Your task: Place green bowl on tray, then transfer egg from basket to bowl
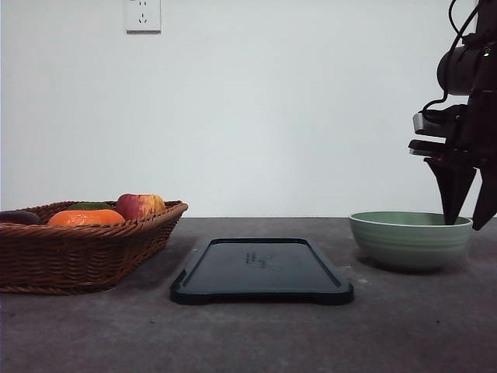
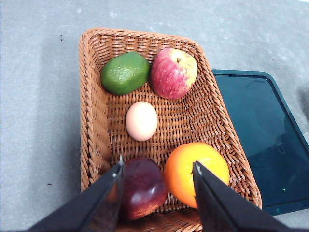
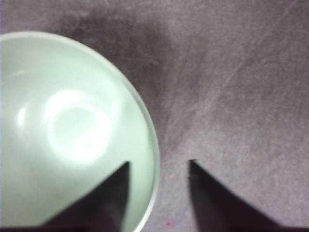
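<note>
Front view, right gripper [image 1: 464, 221]: I see it hanging over the right edge of the bowl [image 1: 409, 240], fingers pointing down, one tip dipped inside the rim and the other outside it.
Front view, bowl: on the table [image 1: 256, 334], not on the tray [image 1: 262, 272]; tray lies to the gripper's left, apart from the bowl.
Front view, basket [image 1: 81, 247]: far left of the gripper, beyond the tray; apple [image 1: 140, 205] and orange [image 1: 85, 217] show above its rim. I cannot see the egg from here.

Left wrist view, left gripper [image 2: 157, 171]: jaws spread wide, nothing between them; I read it as hovering above the near end of the basket [image 2: 96, 121].
Left wrist view, egg [image 2: 141, 121]: in the middle of the basket floor, just ahead of the fingertips, touching no fruit.
Left wrist view, other contents: dark red fruit [image 2: 142, 186] and orange [image 2: 195, 169] under the fingers; green fruit [image 2: 125, 72] and apple [image 2: 173, 72] beyond the egg.
Left wrist view, tray [image 2: 260, 135]: beside the basket, off to the orange's side.

Right wrist view, right gripper [image 3: 159, 166]: parted, holding nothing, straddling the bowl [image 3: 72, 125] rim; one finger over the inside, the other over bare table [image 3: 231, 82].
Right wrist view, contact: I cannot tell whether either finger touches the rim.
Right wrist view, bowl: blurred, with nothing inside.
</note>
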### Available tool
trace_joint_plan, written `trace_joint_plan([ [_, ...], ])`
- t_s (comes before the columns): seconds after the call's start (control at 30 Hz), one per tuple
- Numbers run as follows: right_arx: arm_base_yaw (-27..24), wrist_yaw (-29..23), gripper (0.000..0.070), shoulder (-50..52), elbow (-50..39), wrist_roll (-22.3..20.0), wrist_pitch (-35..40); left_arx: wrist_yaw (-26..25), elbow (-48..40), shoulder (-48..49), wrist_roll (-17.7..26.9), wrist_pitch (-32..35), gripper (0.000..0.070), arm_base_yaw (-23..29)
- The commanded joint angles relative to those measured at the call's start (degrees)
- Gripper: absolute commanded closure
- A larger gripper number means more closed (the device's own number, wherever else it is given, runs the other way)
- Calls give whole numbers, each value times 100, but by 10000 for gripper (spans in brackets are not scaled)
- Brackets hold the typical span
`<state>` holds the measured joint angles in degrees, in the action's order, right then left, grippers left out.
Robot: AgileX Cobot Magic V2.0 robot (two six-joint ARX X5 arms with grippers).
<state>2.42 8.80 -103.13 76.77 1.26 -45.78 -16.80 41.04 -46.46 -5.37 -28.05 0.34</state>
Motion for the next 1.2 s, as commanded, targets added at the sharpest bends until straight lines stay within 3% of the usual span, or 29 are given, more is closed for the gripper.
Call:
trace_joint_plan([
  [0.0,-2,-20,648,-116,125,-72,33,-26,103,-28,-7,61,423,-4],
  [0.07,-2,-18,697,-116,125,-86,30,-26,103,-28,-7,61,423,-4],
  [0.3,-2,-4,697,-116,165,-85,-55,-26,103,-28,-26,59,423,-4],
  [0.57,81,10,697,-116,945,-85,-1288,-28,103,-28,-26,59,423,-4],
  [0.77,416,78,697,-116,1608,-83,-1922,-26,103,-28,-24,61,424,-4],
  [0.97,996,816,697,-119,1742,8,-1376,-26,103,-31,-24,77,424,-4],
  [1.17,1724,596,697,-321,1742,290,-638,-26,103,-31,-24,83,424,-4],
])
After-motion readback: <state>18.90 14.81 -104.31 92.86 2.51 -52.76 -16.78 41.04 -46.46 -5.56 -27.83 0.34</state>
